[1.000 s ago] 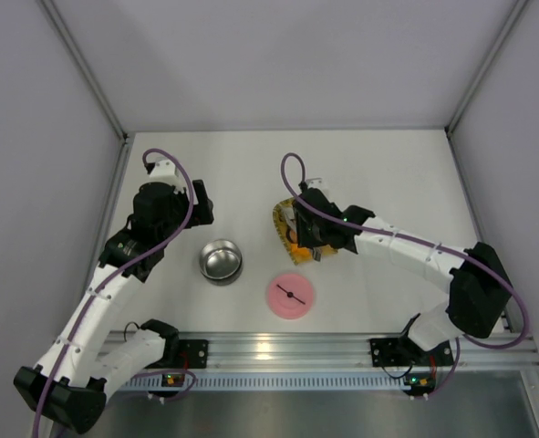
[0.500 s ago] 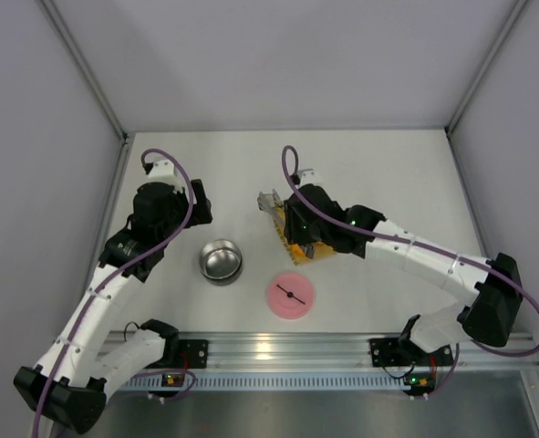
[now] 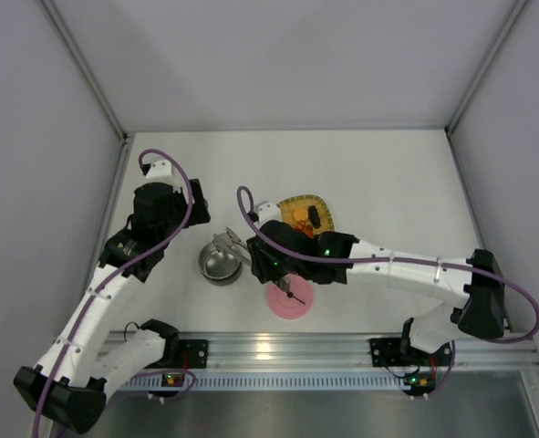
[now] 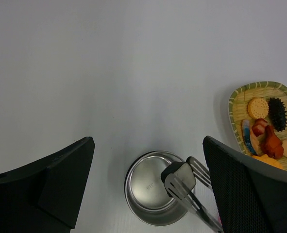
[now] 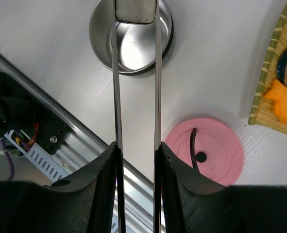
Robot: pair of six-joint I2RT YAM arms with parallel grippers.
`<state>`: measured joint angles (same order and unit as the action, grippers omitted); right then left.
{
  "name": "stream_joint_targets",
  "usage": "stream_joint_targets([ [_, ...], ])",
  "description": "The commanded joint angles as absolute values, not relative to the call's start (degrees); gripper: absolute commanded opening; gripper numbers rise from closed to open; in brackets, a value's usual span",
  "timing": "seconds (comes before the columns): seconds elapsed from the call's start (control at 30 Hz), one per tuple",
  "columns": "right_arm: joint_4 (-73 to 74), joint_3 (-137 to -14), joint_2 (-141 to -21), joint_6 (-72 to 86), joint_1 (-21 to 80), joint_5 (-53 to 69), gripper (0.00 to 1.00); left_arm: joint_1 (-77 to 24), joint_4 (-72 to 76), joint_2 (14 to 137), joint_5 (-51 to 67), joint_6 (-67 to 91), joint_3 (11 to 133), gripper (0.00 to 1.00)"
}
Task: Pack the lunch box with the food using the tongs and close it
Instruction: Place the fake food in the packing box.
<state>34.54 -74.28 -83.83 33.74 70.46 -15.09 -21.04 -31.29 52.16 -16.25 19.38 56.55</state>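
The steel lunch box [image 3: 220, 265] stands left of centre, seen too as the lunch box [image 4: 150, 196] and the lunch box [image 5: 133, 48]. My right gripper [image 3: 256, 258] [image 5: 136, 145] is shut on the pale tongs [image 3: 226, 244] [image 5: 115, 87]. Their tips pinch a dark brown and white food piece [image 4: 179, 175] [image 5: 136, 10] just over the box's right rim. More food [image 4: 264, 138] [image 3: 304, 217] lies on the yellow tray. The pink lid [image 3: 292, 299] [image 5: 209, 155] rests flat, partly under the right arm. Open and holding nothing, my left gripper [image 3: 194, 212] [image 4: 147, 145] hovers beside the box.
The yellow woven tray [image 3: 316, 203] [image 4: 235, 104] [image 5: 267, 85] sits right of the lunch box. An aluminium rail [image 3: 278, 347] [image 5: 51, 141] runs along the near table edge. Grey walls close in the left, right and far sides.
My right arm has swung left from the tray to the lunch box, carrying the tongs with the food piece. The tray is now uncovered. The left arm has barely moved.
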Motion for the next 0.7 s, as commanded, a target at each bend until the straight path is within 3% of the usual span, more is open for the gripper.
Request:
stream_joint_targets([
  [0.0,32.3,-77.7,-85.5,35.1,72.9,-15.2,0.27,-20.7,-30.6,51.7,-17.6,19.5,56.8,0.99],
  [0.43,32.8,-78.3,-87.0,35.2,74.2,-15.4,0.51,-20.7,-30.7,51.8,-17.4,19.4,56.8,0.99],
  [0.67,34.8,-79.5,-86.2,35.4,74.3,-18.2,0.53,-20.7,-30.6,51.7,-17.5,19.4,56.7,0.98],
])
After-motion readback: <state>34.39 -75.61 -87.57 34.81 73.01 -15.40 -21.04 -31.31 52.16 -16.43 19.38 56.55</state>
